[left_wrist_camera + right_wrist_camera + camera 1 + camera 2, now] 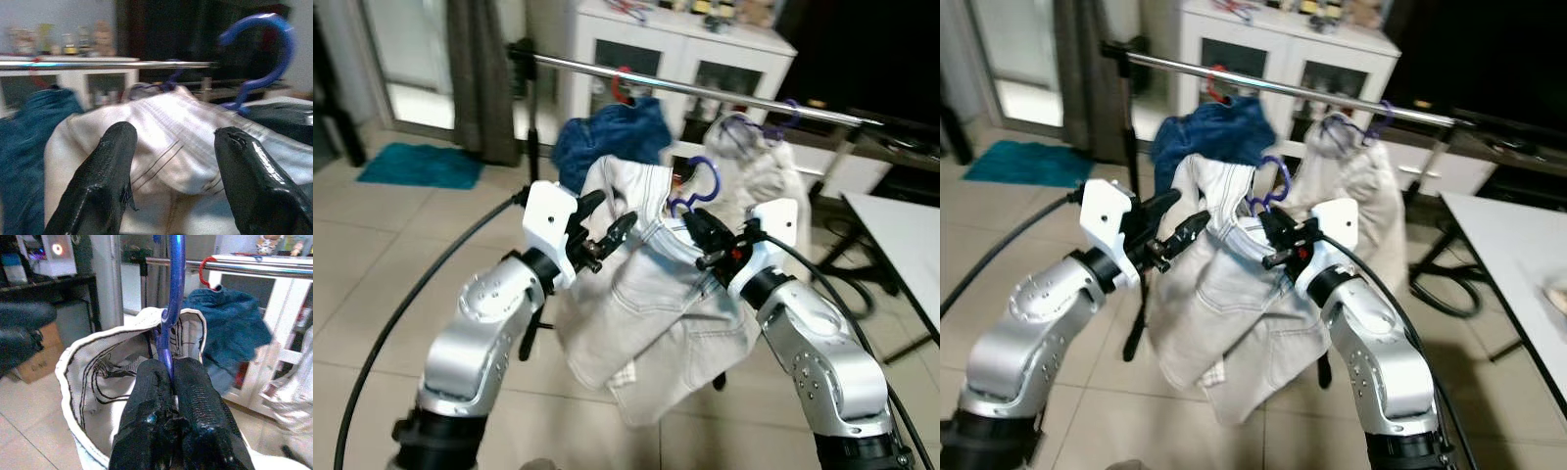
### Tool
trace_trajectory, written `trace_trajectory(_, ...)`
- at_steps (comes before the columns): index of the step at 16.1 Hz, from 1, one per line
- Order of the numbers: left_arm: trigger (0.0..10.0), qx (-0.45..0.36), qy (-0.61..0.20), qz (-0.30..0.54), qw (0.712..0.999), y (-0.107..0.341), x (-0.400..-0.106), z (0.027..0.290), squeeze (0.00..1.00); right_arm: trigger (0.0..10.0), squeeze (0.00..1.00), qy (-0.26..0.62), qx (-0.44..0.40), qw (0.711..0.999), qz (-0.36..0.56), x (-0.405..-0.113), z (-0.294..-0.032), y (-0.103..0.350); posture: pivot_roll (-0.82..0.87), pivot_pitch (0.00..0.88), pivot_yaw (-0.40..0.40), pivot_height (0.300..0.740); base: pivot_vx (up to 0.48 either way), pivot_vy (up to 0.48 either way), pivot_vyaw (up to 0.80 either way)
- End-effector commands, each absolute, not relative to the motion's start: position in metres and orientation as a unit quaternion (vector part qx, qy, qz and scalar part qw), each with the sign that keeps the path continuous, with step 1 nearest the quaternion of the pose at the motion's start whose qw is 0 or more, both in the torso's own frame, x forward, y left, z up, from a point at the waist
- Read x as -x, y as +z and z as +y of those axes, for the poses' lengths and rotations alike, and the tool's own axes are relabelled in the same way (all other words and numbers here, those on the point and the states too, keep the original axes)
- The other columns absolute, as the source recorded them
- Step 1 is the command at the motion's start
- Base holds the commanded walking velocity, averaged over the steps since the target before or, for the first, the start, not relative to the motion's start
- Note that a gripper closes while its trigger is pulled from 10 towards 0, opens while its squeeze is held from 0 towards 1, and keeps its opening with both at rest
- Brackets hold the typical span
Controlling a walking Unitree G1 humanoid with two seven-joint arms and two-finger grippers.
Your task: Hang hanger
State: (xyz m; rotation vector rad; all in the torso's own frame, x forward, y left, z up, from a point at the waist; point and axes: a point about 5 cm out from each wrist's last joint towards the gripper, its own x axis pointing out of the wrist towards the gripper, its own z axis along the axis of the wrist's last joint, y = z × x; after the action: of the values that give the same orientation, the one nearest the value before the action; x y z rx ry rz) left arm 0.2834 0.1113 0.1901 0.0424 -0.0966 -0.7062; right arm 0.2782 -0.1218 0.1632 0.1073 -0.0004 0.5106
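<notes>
My right gripper (171, 382) clamped the blue hanger (697, 186) carrying white trousers (656, 304); my left gripper (607, 235) stood open below the rail (705, 90)

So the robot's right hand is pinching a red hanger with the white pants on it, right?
Not quite: the hanger pinched by the right hand is blue, not red, as the right wrist view shows. The white pants do hang from it. The red hook is already on the rail, holding the blue garment.

I see the blue hanger (697, 184) upright, its hook below the steel rail (705, 91), not yet on it. Pale jeans (656, 294) drape from it, hanging loose.
</notes>
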Motion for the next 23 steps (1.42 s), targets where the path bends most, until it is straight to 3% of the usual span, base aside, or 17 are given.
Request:
trace_trajectory(1,10.0,-0.007,-0.363,-0.051,0.930,0.196,-0.286,0.105,1.00,0.0,0.00,0.251,-0.028,0.966,-0.046,-0.281,-0.123,0.182,0.10,0.000,-0.133,0.740,0.000,0.000,0.00)
trace_trajectory(5,10.0,0.072,-0.367,-0.021,0.927,0.206,-0.300,0.095,1.00,0.0,0.00,0.253,0.018,0.965,-0.059,-0.283,-0.119,0.185,0.10,0.000,-0.135,0.740,0.000,0.000,0.00)
trace_trajectory(11,10.0,0.033,-0.340,0.084,0.936,0.184,-0.316,0.090,1.00,0.0,0.00,0.258,0.056,0.961,-0.084,-0.282,-0.112,0.192,0.09,0.000,-0.122,0.740,0.000,0.000,0.00)
trace_trajectory(12,10.0,0.034,-0.335,0.088,0.937,0.182,-0.316,0.090,0.11,0.0,0.00,0.257,0.055,0.961,-0.086,-0.282,-0.112,0.193,0.10,0.000,-0.123,0.740,0.000,0.000,0.00)
trace_trajectory(13,2.8,0.035,-0.325,0.096,0.940,0.180,-0.318,0.092,0.00,0.0,0.00,0.258,0.055,0.961,-0.087,-0.282,-0.112,0.193,0.10,0.000,-0.125,0.740,0.000,0.000,0.00)
trace_trajectory(14,0.0,0.036,-0.321,0.100,0.941,0.179,-0.319,0.092,0.00,0.0,0.00,0.259,0.056,0.960,-0.087,-0.282,-0.111,0.194,0.10,0.000,-0.127,0.740,0.000,0.000,0.00)
trace_trajectory(23,0.0,0.061,-0.322,0.118,0.937,0.176,-0.316,0.094,0.00,0.0,0.00,0.262,0.056,0.959,-0.089,-0.283,-0.109,0.194,0.10,0.000,-0.127,0.740,0.000,0.000,0.00)
